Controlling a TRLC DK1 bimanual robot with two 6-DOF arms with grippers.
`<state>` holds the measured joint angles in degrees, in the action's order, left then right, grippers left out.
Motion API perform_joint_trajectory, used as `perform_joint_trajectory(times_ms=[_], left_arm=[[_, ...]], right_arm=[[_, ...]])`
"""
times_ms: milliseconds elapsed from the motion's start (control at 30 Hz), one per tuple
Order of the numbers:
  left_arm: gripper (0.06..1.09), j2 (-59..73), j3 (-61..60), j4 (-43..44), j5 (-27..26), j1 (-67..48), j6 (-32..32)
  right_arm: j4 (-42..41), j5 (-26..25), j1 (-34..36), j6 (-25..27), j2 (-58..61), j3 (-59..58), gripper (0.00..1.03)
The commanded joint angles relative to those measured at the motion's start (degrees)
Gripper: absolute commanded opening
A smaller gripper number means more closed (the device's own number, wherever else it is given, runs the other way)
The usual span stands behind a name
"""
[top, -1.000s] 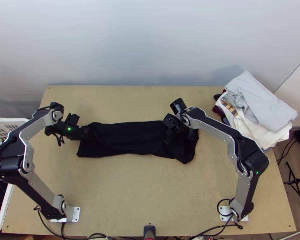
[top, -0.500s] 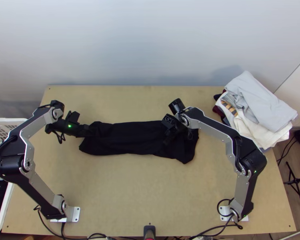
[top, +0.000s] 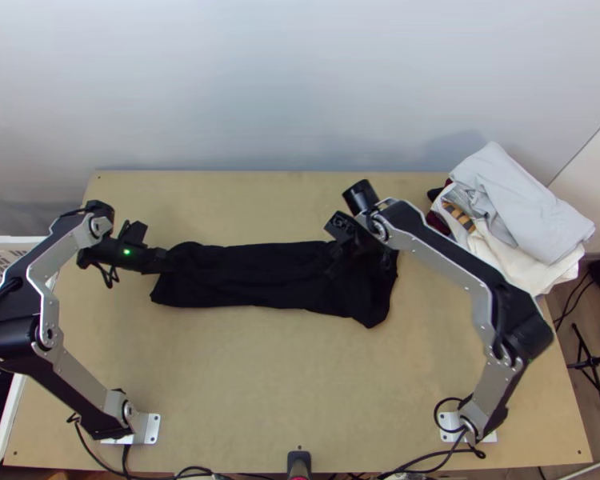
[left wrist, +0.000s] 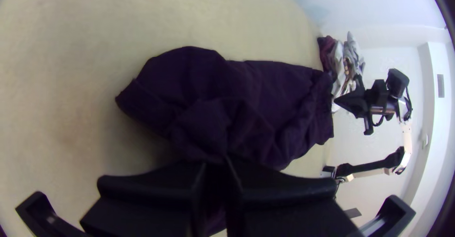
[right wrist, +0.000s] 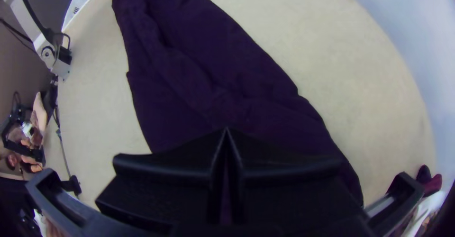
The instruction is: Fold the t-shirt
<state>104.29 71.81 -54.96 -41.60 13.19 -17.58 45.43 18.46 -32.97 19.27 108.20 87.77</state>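
Lying in a long, wrinkled strip across the tabletop [top: 300,384], the black t-shirt [top: 260,276] is spanning the space between both arms; the left hand [top: 170,261] is pinching bunched cloth at one end, while the right hand [top: 335,272] is keeping its fingertips together at the shirt's other end, whether nipping fabric I cannot tell, and piled clothes [top: 528,216] are sitting at the far right corner

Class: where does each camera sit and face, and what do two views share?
Top view: high over the table's near edge, facing steeply down; both arms show.
Left wrist view: on that arm, across the shirt toward the clothes pile; own fingers, right arm.
Right wrist view: on that arm, down over the shirt; own fingers, left arm's base.
Both wrist views share the shirt.
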Motion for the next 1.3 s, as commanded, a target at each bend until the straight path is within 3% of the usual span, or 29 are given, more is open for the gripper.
perform_joint_trajectory(times_ms=[0,333,533,667,933,1267], left_arm=[[0.1,-1.9,0.08,-2.52,0.03,3.07,-2.81],[0.1,-4.01,1.14,-9.9,0.74,13.09,-11.42],[0.1,-4.36,3.6,-14.74,0.82,15.2,-13.35],[0.1,-9.02,5.27,-14.91,0.82,6.76,-6.5],[0.1,-10.6,16.52,-10.61,1.0,-13.98,14.33],[0.1,-0.93,28.47,-9.9,2.49,-38.5,17.41]], right_arm=[[4.23,0.26,0.28,-0.11,-5.02,2.06,0.03],[4.93,0.26,4.41,0.68,-5.72,-2.42,0.03],[4.93,0.35,4.76,0.77,-5.28,-2.95,0.03],[5.02,0.26,4.93,0.42,-6.16,-2.6,0.03],[5.46,0.26,7.66,0.24,-10.73,-5.06,0.03],[7.04,0.26,10.91,0.16,-18.64,-10.33,0.03]])
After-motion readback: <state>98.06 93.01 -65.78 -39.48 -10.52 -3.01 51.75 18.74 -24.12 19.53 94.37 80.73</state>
